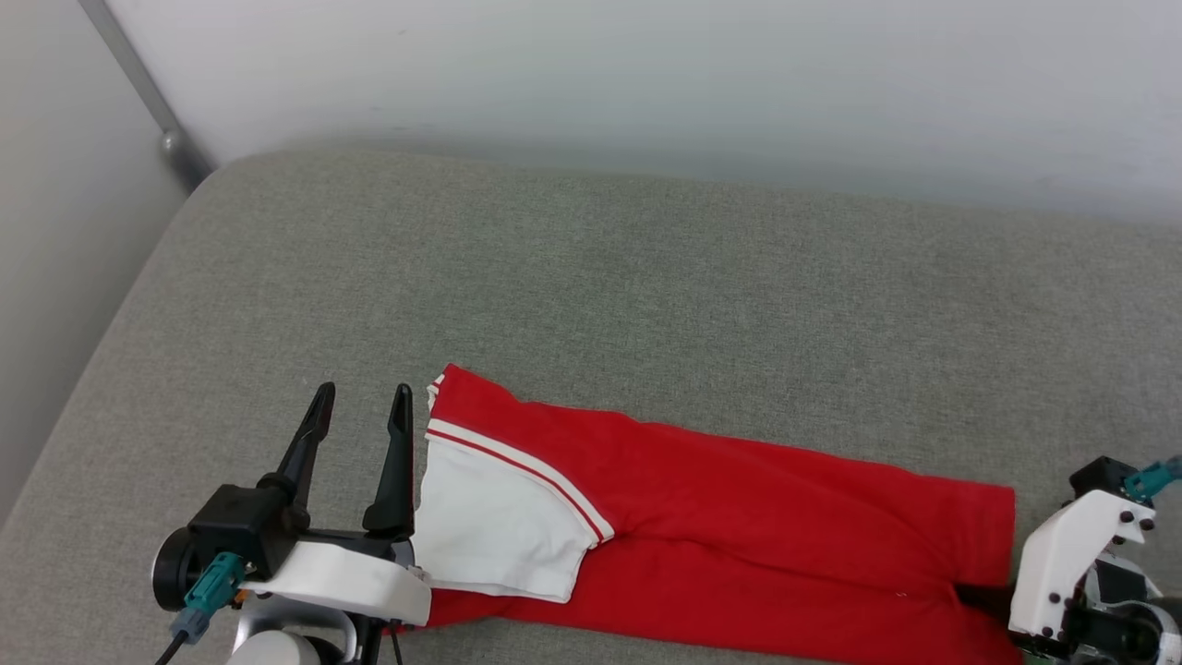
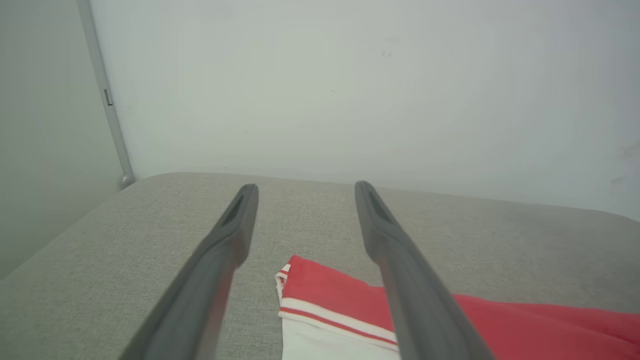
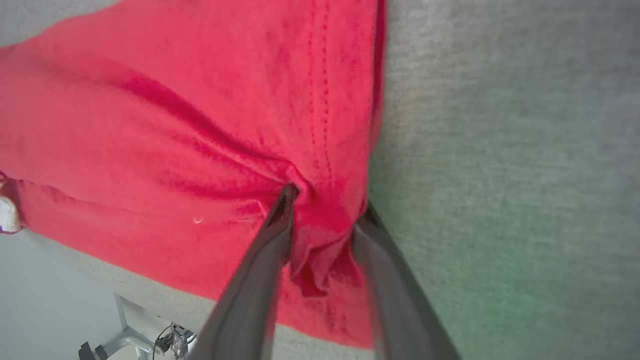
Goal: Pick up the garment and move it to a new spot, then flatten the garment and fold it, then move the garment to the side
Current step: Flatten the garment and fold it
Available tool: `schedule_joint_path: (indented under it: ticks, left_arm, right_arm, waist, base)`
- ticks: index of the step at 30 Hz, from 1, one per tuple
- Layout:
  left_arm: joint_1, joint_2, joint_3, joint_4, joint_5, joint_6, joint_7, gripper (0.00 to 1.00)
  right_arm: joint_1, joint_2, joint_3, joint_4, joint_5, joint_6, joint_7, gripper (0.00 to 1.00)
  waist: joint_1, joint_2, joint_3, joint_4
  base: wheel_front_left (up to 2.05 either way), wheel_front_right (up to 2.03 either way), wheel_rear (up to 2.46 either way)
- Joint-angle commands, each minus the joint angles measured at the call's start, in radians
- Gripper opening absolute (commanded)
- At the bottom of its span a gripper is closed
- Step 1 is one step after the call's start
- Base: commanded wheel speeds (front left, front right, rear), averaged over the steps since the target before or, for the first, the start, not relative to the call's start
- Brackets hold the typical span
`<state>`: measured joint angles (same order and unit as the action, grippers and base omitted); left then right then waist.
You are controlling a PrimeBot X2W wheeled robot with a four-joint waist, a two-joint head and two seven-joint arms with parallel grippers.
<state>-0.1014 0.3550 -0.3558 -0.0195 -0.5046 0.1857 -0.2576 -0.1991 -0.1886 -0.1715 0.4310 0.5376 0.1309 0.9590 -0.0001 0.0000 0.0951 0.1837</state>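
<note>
Red shirt laid in a long strip along the near edge of the grey cushion, left gripper held over the cushion's near left, fingers spread apart, right gripper at the cushion's near right, clamped on bunched red hem.

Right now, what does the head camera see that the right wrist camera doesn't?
Head view: the garment lying as a long red strip, its white sleeve beside the open left gripper. Right wrist view: the right gripper pinching bunched red cloth close to the stitched hem. Both: the red garment resting on the grey cushion.
</note>
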Motion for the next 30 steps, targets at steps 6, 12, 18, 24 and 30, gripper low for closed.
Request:
schedule_joint_path:
  ticks: [6, 12, 18, 24, 30]
  left_arm:
    - [0.007, 0.006, -0.001, 0.014, 0.013, 0.0, -0.001, 1.0]
    - [0.028, 0.029, 0.0, 0.02, 0.024, 0.019, 0.017, 1.0]
    - [0.052, 0.052, 0.005, 0.012, 0.029, 0.038, 0.04, 1.0]
    - [0.069, 0.054, -0.003, -0.012, 0.038, 0.061, 0.051, 1.0]
    - [0.062, 0.059, -0.004, -0.014, 0.032, 0.059, 0.057, 1.0]
  right_arm:
    - [-0.001, 0.011, 0.081, 0.008, 0.046, 0.0, -0.018, 0.0]
    - [-0.021, -0.057, 0.123, -0.064, 0.087, 0.0, -0.043, 0.0]
    - [0.007, -0.127, 0.093, -0.094, 0.101, -0.001, -0.05, 0.0]
    - [0.039, -0.201, -0.046, -0.096, 0.076, -0.001, -0.055, 0.0]
    - [0.058, -0.206, -0.156, -0.14, 0.067, 0.0, -0.03, 0.0]
  waist:
    - [0.0001, 0.0, -0.022, -0.019]
    - [0.0001, 0.0, -0.062, -0.05]
    - [0.0001, 0.0, -0.095, -0.103]
    - [0.0001, 0.0, -0.105, -0.15]
    - [0.0001, 0.0, -0.103, -0.172]
  base:
    - [0.0, 0.0, 0.0]
    - [0.0, 0.0, 0.0]
    - [0.0, 0.0, 0.0]
    - [0.0, 0.0, 0.0]
    - [0.0, 0.0, 0.0]
